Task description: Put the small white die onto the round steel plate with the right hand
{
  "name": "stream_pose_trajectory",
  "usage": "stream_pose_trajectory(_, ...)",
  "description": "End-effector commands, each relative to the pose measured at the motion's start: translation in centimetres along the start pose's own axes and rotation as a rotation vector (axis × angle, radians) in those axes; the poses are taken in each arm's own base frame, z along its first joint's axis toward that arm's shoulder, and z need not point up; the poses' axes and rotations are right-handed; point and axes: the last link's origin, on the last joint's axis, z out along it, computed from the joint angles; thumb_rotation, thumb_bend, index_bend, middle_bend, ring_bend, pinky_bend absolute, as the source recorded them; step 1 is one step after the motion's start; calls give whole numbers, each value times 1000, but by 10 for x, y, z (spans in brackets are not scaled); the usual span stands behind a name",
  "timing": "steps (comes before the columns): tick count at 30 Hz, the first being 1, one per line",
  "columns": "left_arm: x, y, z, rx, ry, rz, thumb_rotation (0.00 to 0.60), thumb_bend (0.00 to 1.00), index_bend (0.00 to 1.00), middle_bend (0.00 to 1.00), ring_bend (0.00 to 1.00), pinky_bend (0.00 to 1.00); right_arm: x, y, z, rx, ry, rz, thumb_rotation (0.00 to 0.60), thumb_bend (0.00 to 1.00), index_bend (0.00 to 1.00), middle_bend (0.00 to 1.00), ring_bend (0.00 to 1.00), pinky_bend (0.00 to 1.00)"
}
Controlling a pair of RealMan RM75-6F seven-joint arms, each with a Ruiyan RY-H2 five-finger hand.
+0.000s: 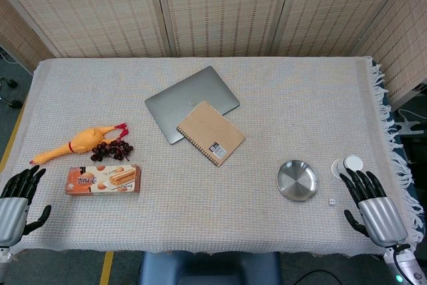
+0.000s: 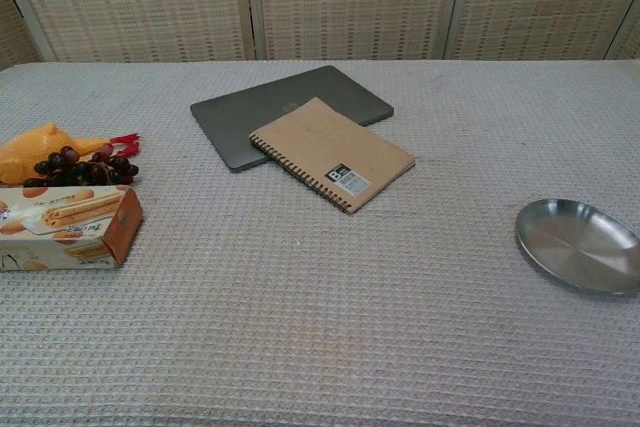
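Right hand [image 1: 371,199] hovers empty, fingers spread, just right of the round steel plate [image 1: 297,179], with the small white die [image 1: 331,201] untouched on the cloth between plate and hand, so grasp, carry and placing all remain.

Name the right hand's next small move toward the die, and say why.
Probably shift the right hand left and lower it over the die. The hand is open and holds nothing; the die lies on the cloth beside its fingers, just right of the plate.
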Motion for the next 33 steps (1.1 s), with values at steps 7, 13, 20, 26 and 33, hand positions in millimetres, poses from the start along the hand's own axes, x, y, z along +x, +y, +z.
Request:
stream_pose_trajectory(7, 0, 7, 8, -43, -24, 2, 600, 372, 0, 0, 0, 86, -9, 13, 6, -77, -79, -55, 600, 271, 0, 0, 0, 0)
stream_pose_trajectory(13, -4, 7, 10, -49, -47, 3, 600, 374, 0, 0, 0, 86, -29, 19, 11, -90, -164, -108, 600, 272, 62, 0, 0, 0)
stream_pose_trajectory(20, -6, 6, 15, -56, -54, 4, 600, 372, 0, 0, 0, 86, -50, 18, 26, -54, -204, -137, 600, 271, 249, 0, 0, 0)
stream_pose_trajectory(26, -8, 4, 15, -51, -64, 7, 600, 377, 0, 0, 0, 86, -63, 16, 39, -32, -239, -147, 600, 272, 316, 0, 0, 0)
stream_pose_trajectory(33, -10, 4, 16, -46, -73, 17, 600, 376, 0, 0, 0, 86, -77, 15, 57, -25, -273, -165, 600, 271, 360, 0, 0, 0)
